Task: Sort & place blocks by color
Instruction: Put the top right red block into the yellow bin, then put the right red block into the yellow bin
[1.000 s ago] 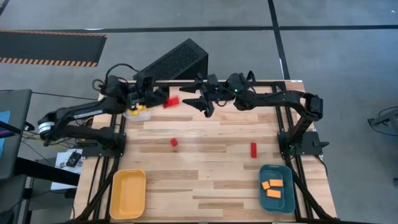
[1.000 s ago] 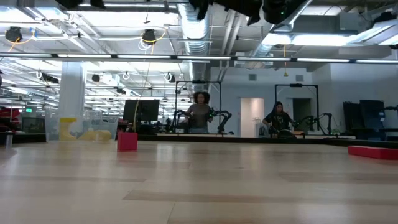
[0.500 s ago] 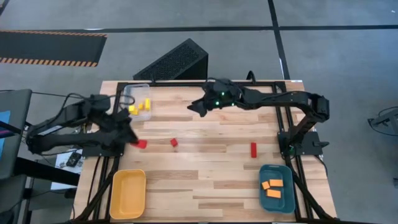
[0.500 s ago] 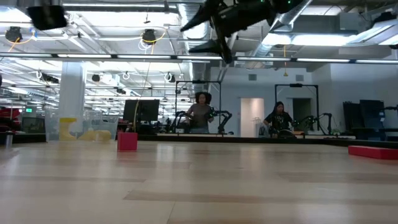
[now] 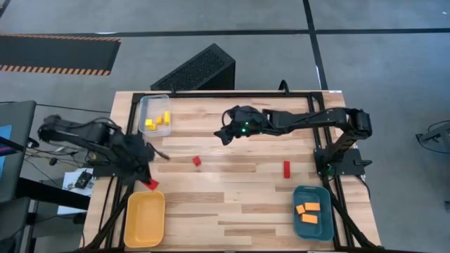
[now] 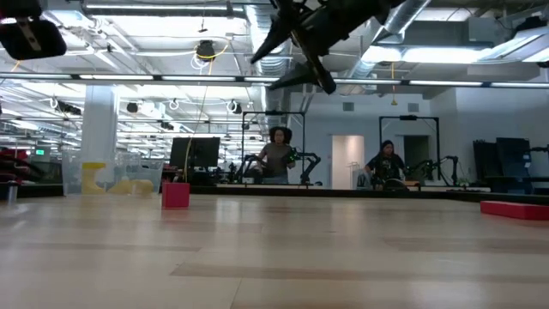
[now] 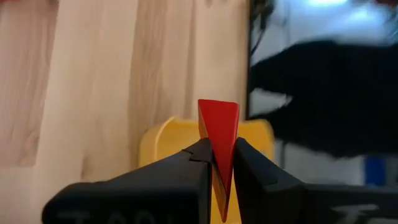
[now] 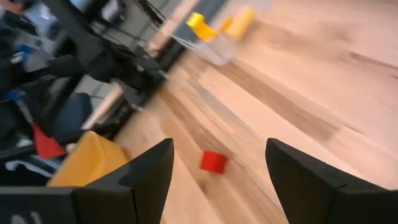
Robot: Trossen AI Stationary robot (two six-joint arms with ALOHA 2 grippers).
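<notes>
My left gripper [image 5: 150,183] hangs at the table's left edge, just beyond the far end of the yellow tray [image 5: 144,218], shut on a small red block [image 7: 219,121]. My right gripper [image 5: 223,133] is open in the air over the table's far middle, nothing between its fingers. A red cube [image 5: 197,161] lies flat on the wood in the middle, seen past the right fingers as well [image 8: 213,161]. A red bar [image 5: 286,169] lies flat farther right. Yellow blocks [image 5: 159,121] lie in the clear tray [image 5: 144,105], and orange blocks [image 5: 308,212] in the teal tray [image 5: 325,225]. My left gripper pinches the red block's lower part [image 7: 221,149] between its two fingers. The block's upper wedge-like end sticks out past the fingertips. It is lifted clear of the table, with the yellow tray [image 7: 155,140] beyond it.
The black frame rails [image 5: 121,161] run along the table's left and right sides. The left arm [image 5: 77,133] reaches over the left rail. In the low view the red cube [image 6: 176,195] and red bar [image 6: 513,209] stand on the wood, and people stand in the room behind.
My left gripper has carried the red block from beside the clear tray at the far side toward the near left, sinking and tipping downward, and now hangs by the yellow tray. My right gripper has come down a little toward the table's middle and rolled.
</notes>
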